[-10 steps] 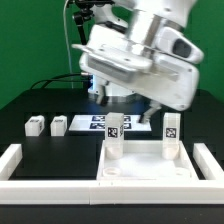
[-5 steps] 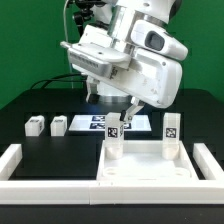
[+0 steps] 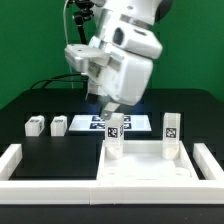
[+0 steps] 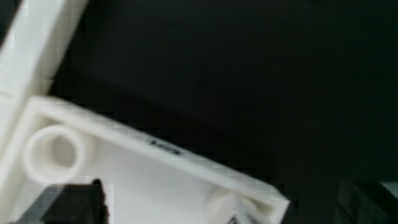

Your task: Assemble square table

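Observation:
The square table's white slab (image 3: 146,168) lies at the front of the black table. Two tagged legs (image 3: 114,136) (image 3: 170,134) stand upright on its far corners. Two more legs (image 3: 35,126) (image 3: 59,125) lie loose at the exterior view's left. My gripper (image 3: 108,104) hangs above the slab's far left leg, open and holding nothing. In the wrist view a slab corner with an empty round socket (image 4: 54,152) lies below my gripper (image 4: 222,205), whose dark fingertips (image 4: 68,203) stand wide apart.
The marker board (image 3: 135,122) lies flat behind the slab. A low white border wall (image 3: 20,160) runs round the table's front and sides, and shows as a white bar (image 4: 45,50) in the wrist view. Cables hang at the back left.
The arm has swung toward the exterior view's left and turned its hand, uncovering the right side of the scene. The jaws have stayed open. No part has moved.

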Motion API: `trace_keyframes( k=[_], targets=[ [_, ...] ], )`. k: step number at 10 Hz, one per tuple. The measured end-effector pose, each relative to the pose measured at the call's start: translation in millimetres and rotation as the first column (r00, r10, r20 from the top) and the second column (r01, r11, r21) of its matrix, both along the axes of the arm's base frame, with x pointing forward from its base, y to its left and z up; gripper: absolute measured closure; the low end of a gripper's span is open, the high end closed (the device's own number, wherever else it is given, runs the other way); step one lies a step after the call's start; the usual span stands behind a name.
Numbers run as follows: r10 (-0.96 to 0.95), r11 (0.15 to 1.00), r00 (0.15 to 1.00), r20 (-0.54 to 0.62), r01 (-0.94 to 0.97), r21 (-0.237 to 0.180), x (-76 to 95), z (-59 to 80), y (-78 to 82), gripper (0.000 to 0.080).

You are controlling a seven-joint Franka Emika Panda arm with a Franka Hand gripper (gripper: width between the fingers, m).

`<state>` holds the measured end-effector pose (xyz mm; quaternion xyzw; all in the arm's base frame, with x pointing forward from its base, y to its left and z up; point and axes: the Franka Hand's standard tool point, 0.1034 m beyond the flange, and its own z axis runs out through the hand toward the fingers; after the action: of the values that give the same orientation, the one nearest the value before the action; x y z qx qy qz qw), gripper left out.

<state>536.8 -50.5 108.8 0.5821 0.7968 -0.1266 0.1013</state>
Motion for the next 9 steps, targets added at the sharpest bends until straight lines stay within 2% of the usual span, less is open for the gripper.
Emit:
trace_keyframes(
  k=[2, 4, 7, 9],
  targets=[
    [-0.218, 0.976, 0.976, 0.004, 0.218, 0.009, 4.1, 4.9, 6.4, 0.0150],
    [-0.317, 0.948, 0.948, 0.031, 0.317, 0.020, 4.2, 3.8, 7.2, 0.0150],
    [-0.497, 0.868, 0.863, 0.089, 0.496, 0.038, 4.0, 3.2, 9.1, 0.0150],
    [-0.619, 0.785, 0.775, 0.125, 0.617, 0.060, 3.6, 2.8, 10.8, 0.0150]
  ],
)
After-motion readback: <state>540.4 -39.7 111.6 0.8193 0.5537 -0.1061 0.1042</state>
